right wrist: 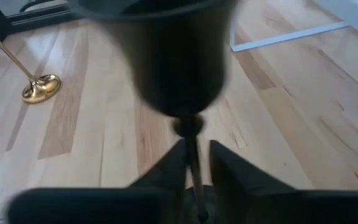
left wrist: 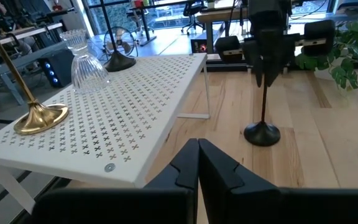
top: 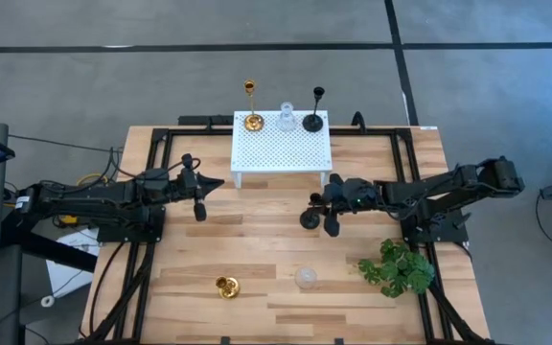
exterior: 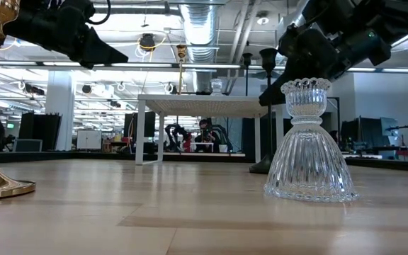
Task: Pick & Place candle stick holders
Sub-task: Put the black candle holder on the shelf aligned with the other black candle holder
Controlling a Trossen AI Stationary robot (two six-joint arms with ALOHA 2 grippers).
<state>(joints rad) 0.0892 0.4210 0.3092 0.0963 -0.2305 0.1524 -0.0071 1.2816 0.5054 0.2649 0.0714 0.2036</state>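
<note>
A tall black candle stick holder [left wrist: 263, 118] stands on the table in front of the white perforated platform [top: 282, 149]. My right gripper [top: 318, 203] is closing on its stem. A tall gold holder [top: 251, 107], a clear glass holder [top: 286, 119] and another black holder [top: 314, 113] stand on their bases along the platform's far edge. A gold holder [top: 227, 286] and a clear glass holder [top: 305, 278] stand on the table near its front. My left gripper [top: 217, 185] is shut and empty, left of the platform's near leg. My right gripper has the black holder's thin stem [right wrist: 192, 144] between its two fingers, just below the cup [right wrist: 179, 56]. The fingers come from the table's right, slanting down, and lie across the stem. The holder is upright, and its round base [left wrist: 261, 134] looks to rest on the table.
A green leafy plant [top: 398, 266] sits at the table's right, near my right arm's base. The table's middle, between the two arms and the front holders, is bare wood. Black rails run along the table's edges.
</note>
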